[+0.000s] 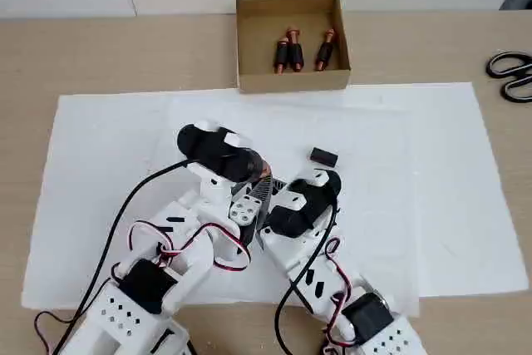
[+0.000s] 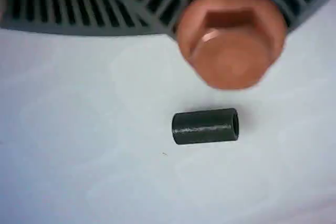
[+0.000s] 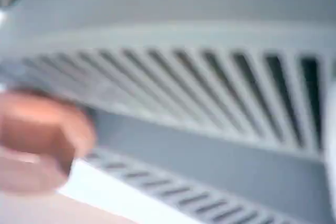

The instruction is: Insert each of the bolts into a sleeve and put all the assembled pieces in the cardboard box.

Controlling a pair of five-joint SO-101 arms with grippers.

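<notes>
A copper bolt is held just above the white paper where the two arms meet. Its hexagonal head sits close in the left wrist view, against grey ribbed fingers. My left gripper is shut on it. My right gripper is pressed in beside it, with the bolt head at the edge of its view. A black sleeve lies on its side on the paper, just beyond the bolt. The cardboard box at the back holds three assembled pieces.
A white paper sheet covers the middle of the wooden table. Black scissors lie at the far right edge. Both arms' cables and bases crowd the front of the table.
</notes>
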